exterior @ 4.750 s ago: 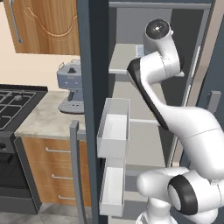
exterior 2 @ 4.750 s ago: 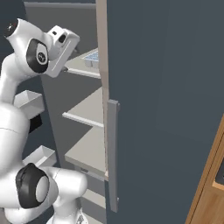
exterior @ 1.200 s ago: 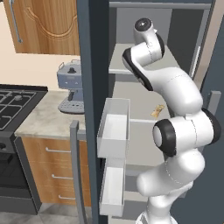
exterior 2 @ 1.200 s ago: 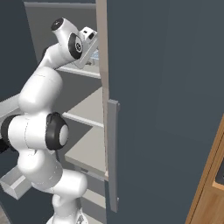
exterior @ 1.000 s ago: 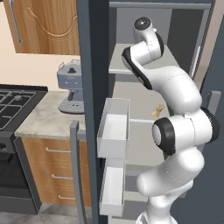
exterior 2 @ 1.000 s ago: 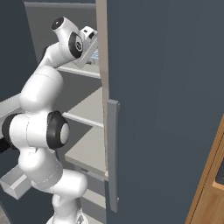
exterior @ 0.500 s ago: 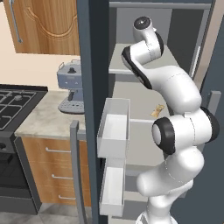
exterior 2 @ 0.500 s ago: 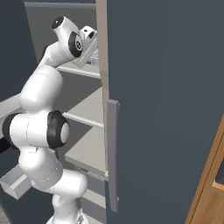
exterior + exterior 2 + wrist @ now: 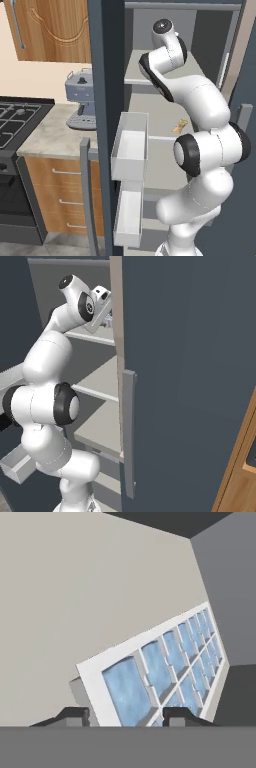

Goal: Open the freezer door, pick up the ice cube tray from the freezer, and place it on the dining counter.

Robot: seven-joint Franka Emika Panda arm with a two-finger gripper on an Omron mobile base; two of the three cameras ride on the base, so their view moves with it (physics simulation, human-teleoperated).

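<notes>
The ice cube tray (image 9: 165,667), white with pale-blue cells, lies on the freezer's top light grey shelf (image 9: 75,602). My gripper (image 9: 125,714) is right at its near end, one fingertip (image 9: 75,714) beside the tray's outer wall and the other over a cell. Contact with the tray is not clear. The freezer door (image 9: 107,75) stands swung open, edge-on, with white inner bins (image 9: 130,150) and a grey bar handle (image 9: 85,190). My arm (image 9: 165,55) reaches up into the freezer (image 9: 150,107). The dining counter is out of view.
A small tan food piece (image 9: 180,126) lies on the middle shelf. The plain grey door (image 9: 190,381) with its handle (image 9: 128,431) stays closed on the right. A blue coffee machine (image 9: 80,97) on a small marbled counter and a stove (image 9: 15,115) are left of the open door.
In the base views the arm has hardly moved over the last second; the hand stays over the top shelf.
</notes>
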